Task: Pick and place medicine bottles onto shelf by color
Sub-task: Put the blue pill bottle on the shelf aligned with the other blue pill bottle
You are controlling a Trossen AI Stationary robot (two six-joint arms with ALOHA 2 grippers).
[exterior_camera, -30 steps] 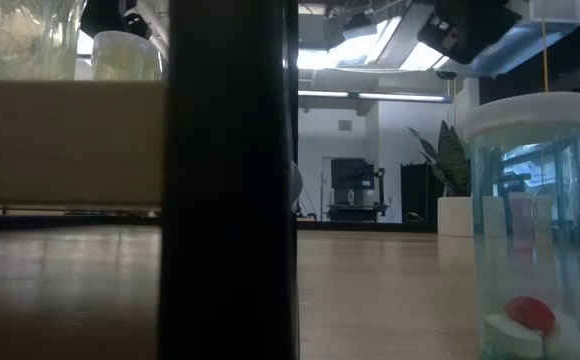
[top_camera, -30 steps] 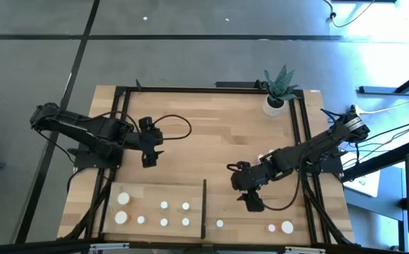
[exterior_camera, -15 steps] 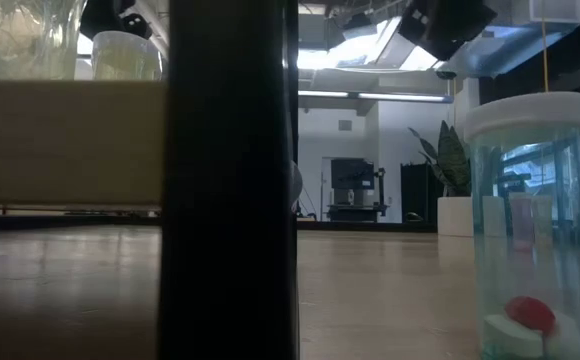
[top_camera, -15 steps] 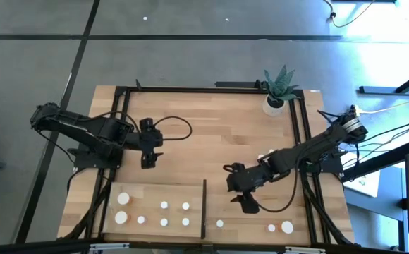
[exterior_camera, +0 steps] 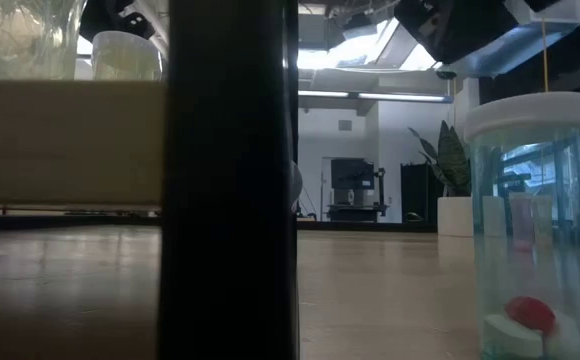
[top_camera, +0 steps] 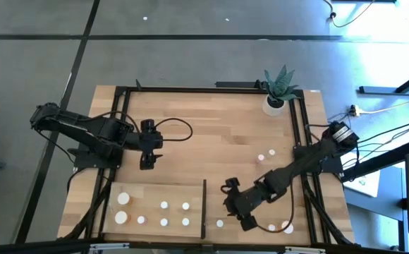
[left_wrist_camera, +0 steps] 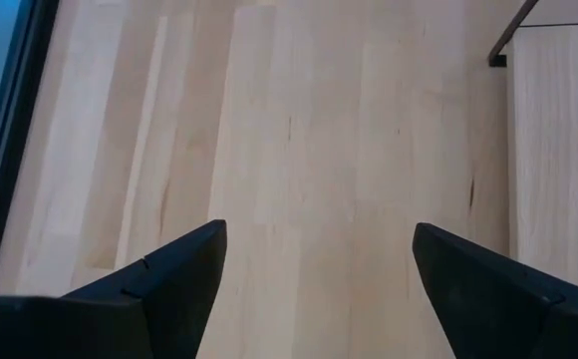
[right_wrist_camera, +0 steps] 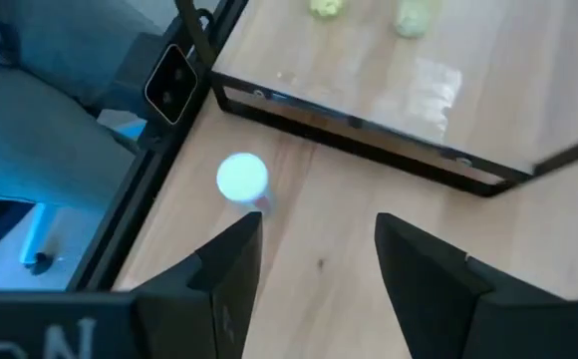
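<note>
Several white-capped medicine bottles stand on the pale wood shelf at the near left. Its black upright strip runs along its right edge. One small bottle stands on the table just right of the strip. My right gripper hovers open over the table beside it, apart from it. Two more bottles stand at the near right and two farther back. My left gripper is open over bare table beyond the shelf.
A potted spiky plant stands at the far right corner. Black rails frame the tabletop. In the low view a large tinted bottle stands close to the camera and the strip blocks the middle. Bare tabletop lies between the arms.
My right gripper has gone down and toward the table's near edge and left, toward the bottle beside the shelf's strip, rolling as it went. Its arm has cleared the two bottles farther back on the right. Its fingers have stayed open.
</note>
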